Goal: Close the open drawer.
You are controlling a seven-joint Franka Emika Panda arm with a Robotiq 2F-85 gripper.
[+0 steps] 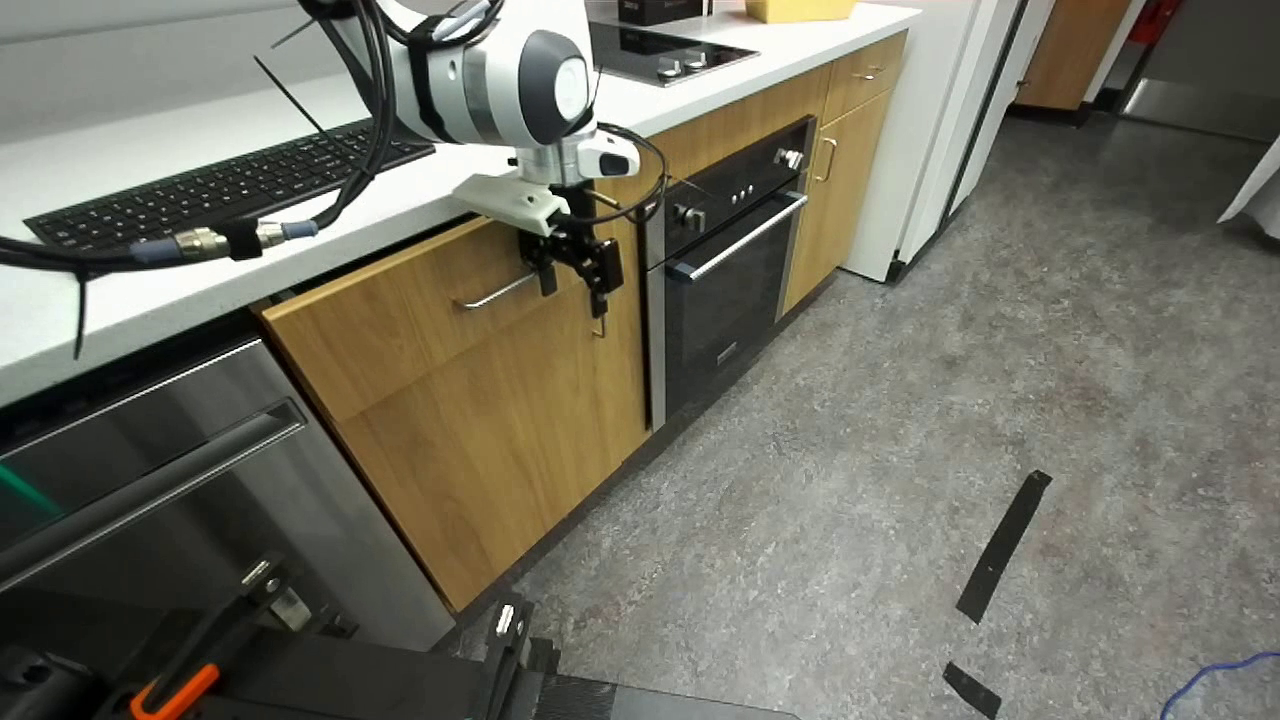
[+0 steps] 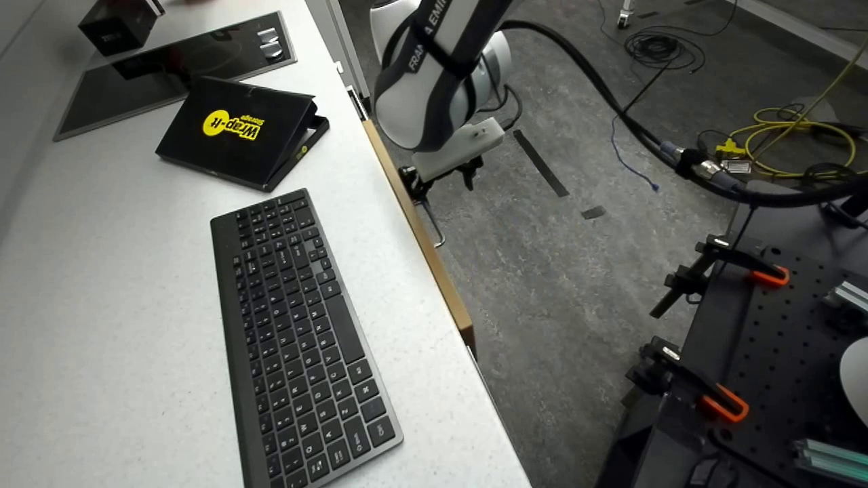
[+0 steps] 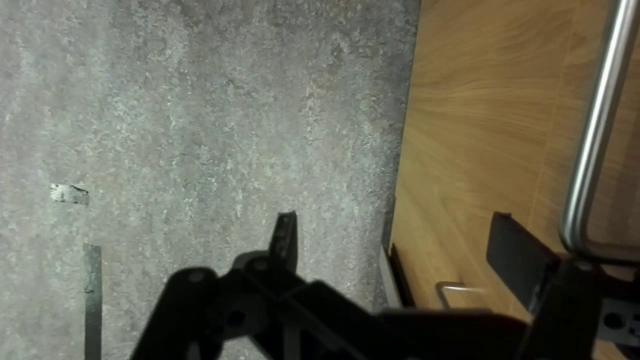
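Observation:
The drawer (image 1: 385,335) has a light oak front with a slim silver bar handle (image 1: 497,294). In an exterior view its front's top edge (image 2: 434,261) stands slightly out past the white counter edge. Its inside is hidden under the counter. My gripper (image 1: 574,293) is open, pointing down in front of the drawer front, at the oven-side end of the handle. In the wrist view the fingers (image 3: 395,219) are wide apart with nothing between them. One finger is close to the drawer front (image 3: 572,125) by the handle's end (image 3: 592,140); I cannot tell whether it touches.
A black oven (image 1: 735,270) with a silver handle is beside the drawer cabinet. A grey metal appliance panel (image 1: 190,470) is on its opposite side. A keyboard (image 2: 305,339) and a black box (image 2: 234,132) lie on the counter (image 2: 135,325). A black base table (image 2: 759,339) with clamps faces the counter.

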